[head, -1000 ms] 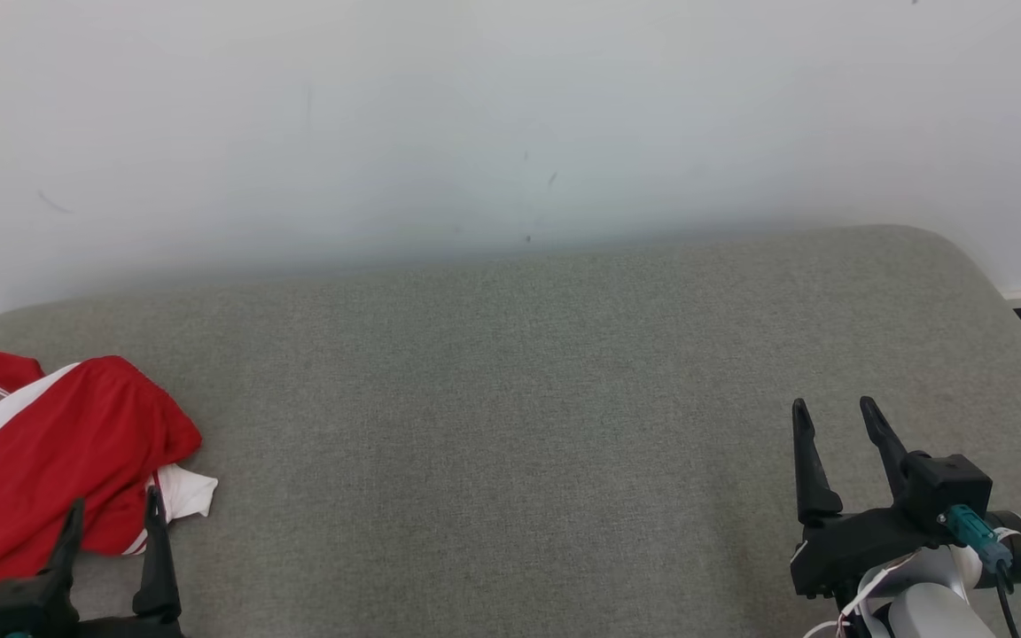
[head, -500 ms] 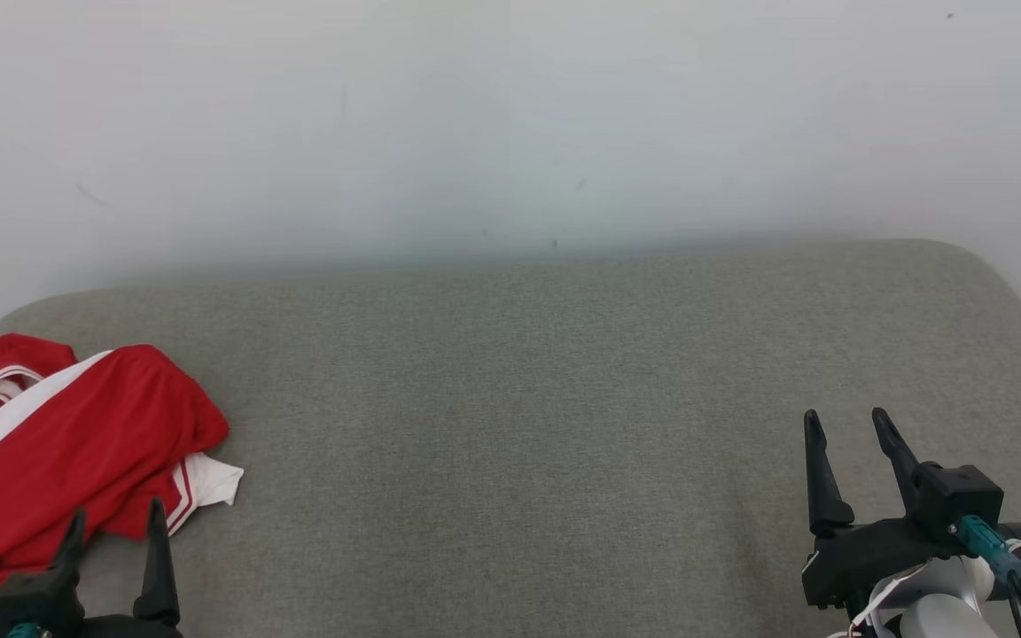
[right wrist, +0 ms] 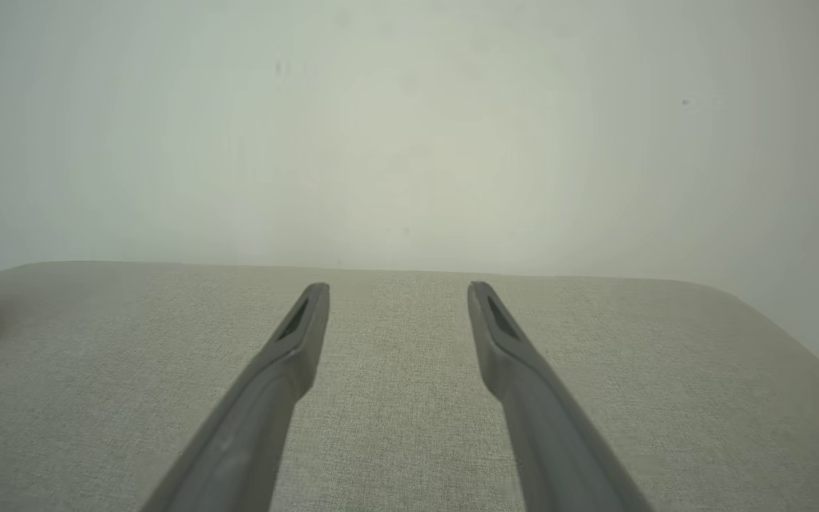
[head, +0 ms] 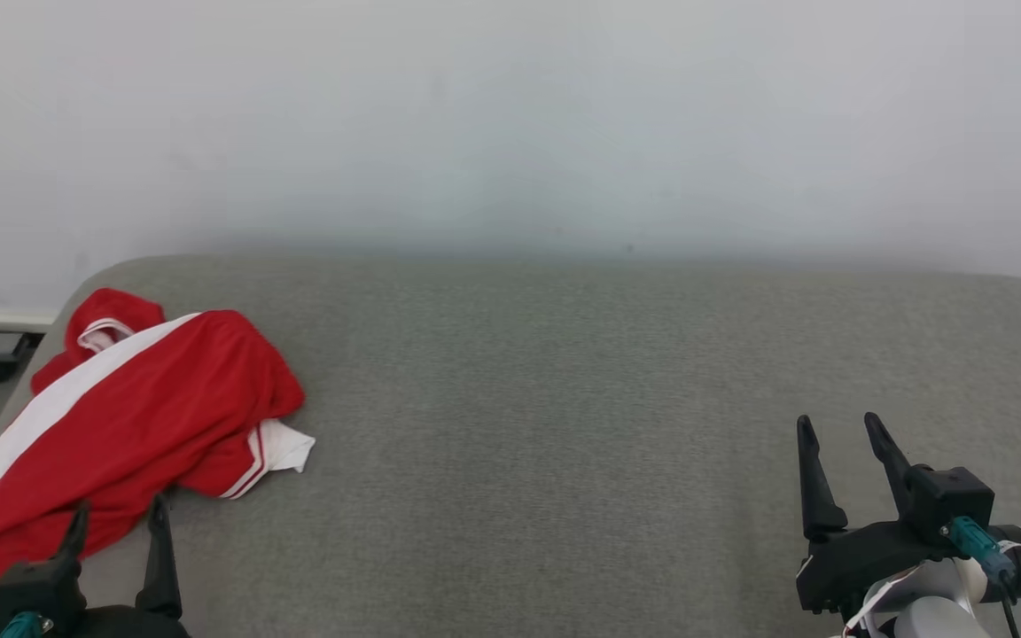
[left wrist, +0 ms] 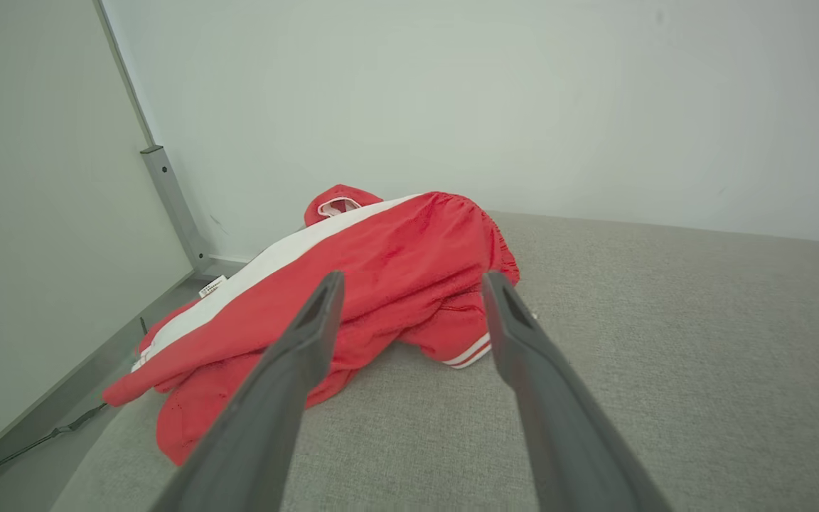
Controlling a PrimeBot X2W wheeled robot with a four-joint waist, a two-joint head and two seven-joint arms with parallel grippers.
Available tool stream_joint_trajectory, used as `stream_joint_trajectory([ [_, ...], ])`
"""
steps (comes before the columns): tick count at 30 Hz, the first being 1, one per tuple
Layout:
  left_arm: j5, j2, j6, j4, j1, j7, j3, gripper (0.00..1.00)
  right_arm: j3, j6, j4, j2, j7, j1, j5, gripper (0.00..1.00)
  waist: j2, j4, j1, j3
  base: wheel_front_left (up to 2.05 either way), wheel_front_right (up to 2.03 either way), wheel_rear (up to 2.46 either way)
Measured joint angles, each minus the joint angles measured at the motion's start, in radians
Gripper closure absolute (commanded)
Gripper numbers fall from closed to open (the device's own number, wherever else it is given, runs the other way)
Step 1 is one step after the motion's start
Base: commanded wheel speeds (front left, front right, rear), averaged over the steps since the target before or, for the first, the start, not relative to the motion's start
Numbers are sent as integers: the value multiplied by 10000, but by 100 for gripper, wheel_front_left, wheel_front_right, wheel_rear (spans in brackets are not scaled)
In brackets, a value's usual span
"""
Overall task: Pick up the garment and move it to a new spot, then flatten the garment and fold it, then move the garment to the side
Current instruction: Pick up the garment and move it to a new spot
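The garment [head: 134, 399], red with a broad white stripe and white trim, lay crumpled in the left part of the head view, on the left end of a grey fabric surface [head: 564, 399]. Its lower-left portion reached that surface's edge, and a white corner stuck out on its right side.

The left gripper [head: 119, 507] stood at the lower left of that frame, just below the garment's near edge. Its fingers were spread apart and empty, tips pointing up toward the cloth. The tips did not touch the cloth. In the left wrist view the garment lay directly ahead, beyond the two fingers.

The right gripper [head: 837, 421] stood at the lower right of the head view, well apart from the garment, fingers likewise apart and holding nothing, over bare grey fabric. A pale wall [head: 510, 115] rose behind the surface.
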Motion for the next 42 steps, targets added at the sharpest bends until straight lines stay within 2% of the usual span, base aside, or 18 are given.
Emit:
stream_joint_trajectory([
  [18, 73, 12, 0, -234, 0, 476, 161, 0, 391, 190, 374, 286, 196, -308, 33, 0, 0, 2445, 0, -99, 0, 0, 0],
  [25, 69, 136, 0, -353, 68, 500, 604, 0, 767, 324, 520, 487, 357, -754, 27, 0, 0, 3099, 0, -86, 0, 0, 0],
  [30, 59, 86, 0, -468, 79, 500, 763, 0, 894, 447, 736, 510, 441, -1039, 23, 0, 0, 3332, -1, 18, 0, 0, 0],
  [39, -52, -29, -6, -468, 54, 646, 878, 0, 1018, 539, 1072, 548, 445, -1134, 10, 0, 0, 3357, 0, 52, 0, 0, 0],
  [42, -196, 23, -205, -165, -265, 805, 811, 0, 1018, 587, 1246, 564, 443, -1161, 10, 0, 0, 3284, 0, -13, 0, 0, 0],
])
